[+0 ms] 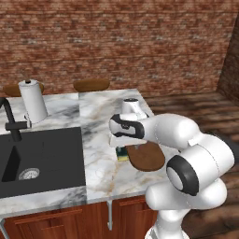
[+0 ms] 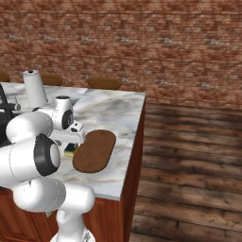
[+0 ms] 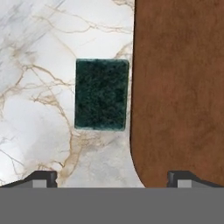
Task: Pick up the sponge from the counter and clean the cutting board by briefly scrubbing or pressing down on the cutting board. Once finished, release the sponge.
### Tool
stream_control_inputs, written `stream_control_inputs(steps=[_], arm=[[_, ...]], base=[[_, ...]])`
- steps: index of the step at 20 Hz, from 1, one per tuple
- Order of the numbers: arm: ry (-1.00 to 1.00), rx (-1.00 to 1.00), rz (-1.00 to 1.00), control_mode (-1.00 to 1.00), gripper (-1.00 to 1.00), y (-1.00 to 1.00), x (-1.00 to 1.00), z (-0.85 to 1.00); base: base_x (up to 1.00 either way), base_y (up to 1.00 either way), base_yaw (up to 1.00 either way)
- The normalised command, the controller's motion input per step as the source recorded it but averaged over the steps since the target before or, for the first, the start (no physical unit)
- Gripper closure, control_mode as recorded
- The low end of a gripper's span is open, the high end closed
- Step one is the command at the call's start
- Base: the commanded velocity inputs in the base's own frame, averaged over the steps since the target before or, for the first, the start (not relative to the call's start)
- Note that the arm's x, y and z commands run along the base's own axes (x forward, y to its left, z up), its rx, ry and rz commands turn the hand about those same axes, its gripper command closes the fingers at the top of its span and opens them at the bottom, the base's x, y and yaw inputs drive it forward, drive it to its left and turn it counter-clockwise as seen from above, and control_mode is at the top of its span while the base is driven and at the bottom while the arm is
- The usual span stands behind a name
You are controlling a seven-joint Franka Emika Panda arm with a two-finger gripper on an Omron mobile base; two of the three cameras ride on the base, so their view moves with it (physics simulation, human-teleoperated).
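The gripper point(image 3: 112, 177) hangs wide open and empty above the sponge point(image 3: 102, 94), which lies on the counter point(image 3: 35, 87) just beside the cutting board point(image 3: 179, 87). The left base view shows the sponge's yellow side point(image 1: 122, 158); the hand view shows its green top.

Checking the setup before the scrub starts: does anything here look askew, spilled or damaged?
Nothing stands out. The sponge lies flat, green side up, on the counter just beside the cutting board, apart from it. The board looks clean and whole.
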Motion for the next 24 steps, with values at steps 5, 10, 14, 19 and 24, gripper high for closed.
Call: stream_control_inputs(steps=[5,10,14,19,24], arm=[[0.00,0.00,-0.02,-1.00,-1.00,0.04,0.08,-0.01],[0.02,0.00,-0.03,-1.00,-1.00,0.10,0.14,-0.04],[0.02,0.00,-0.03,-1.00,-1.00,0.09,0.19,-0.03],[0.03,0.00,-0.02,-1.00,-1.00,0.05,0.22,-0.10],[0.00,0.00,-0.01,-1.00,-1.00,0.00,0.11,-0.14]], base=[[0.00,0.00,0.00],[0.00,0.00,0.00],[0.00,0.00,0.00],[0.00,0.00,0.00],[0.00,0.00,0.00]])
